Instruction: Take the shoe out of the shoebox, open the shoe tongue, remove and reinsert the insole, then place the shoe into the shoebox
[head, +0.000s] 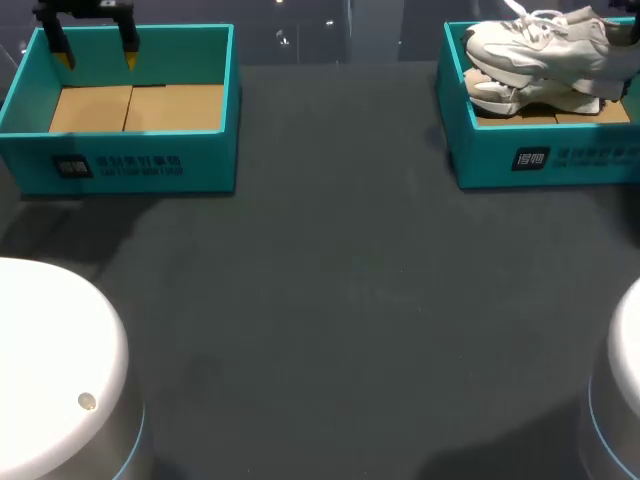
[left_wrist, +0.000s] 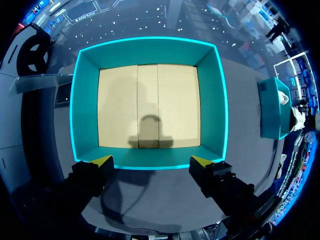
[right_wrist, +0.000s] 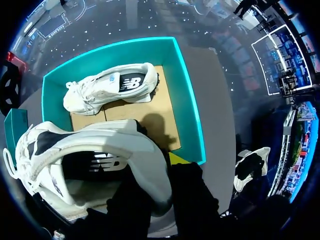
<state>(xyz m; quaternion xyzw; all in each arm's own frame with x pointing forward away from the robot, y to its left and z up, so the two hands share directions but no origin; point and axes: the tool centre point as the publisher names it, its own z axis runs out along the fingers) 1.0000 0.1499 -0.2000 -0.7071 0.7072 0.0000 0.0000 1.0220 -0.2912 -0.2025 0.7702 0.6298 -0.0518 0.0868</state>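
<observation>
One shoe (right_wrist: 110, 87) in right shoebox (right_wrist: 189, 107), second shoe (right_wrist: 100, 147) in right tool (right_wrist: 157, 167)

Quick count from my side: two teal shoeboxes on my one surface (head: 330, 300), the left shoebox (head: 130, 165) and the right shoebox (head: 545, 160). Two white shoes too, the upper shoe (head: 540, 45) and the lower shoe (head: 500, 95).

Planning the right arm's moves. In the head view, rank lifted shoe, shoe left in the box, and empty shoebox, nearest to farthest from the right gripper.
1. Lifted shoe: in the right gripper.
2. Second shoe: just beneath, in the right box.
3. Empty shoebox: across the table, left.
</observation>
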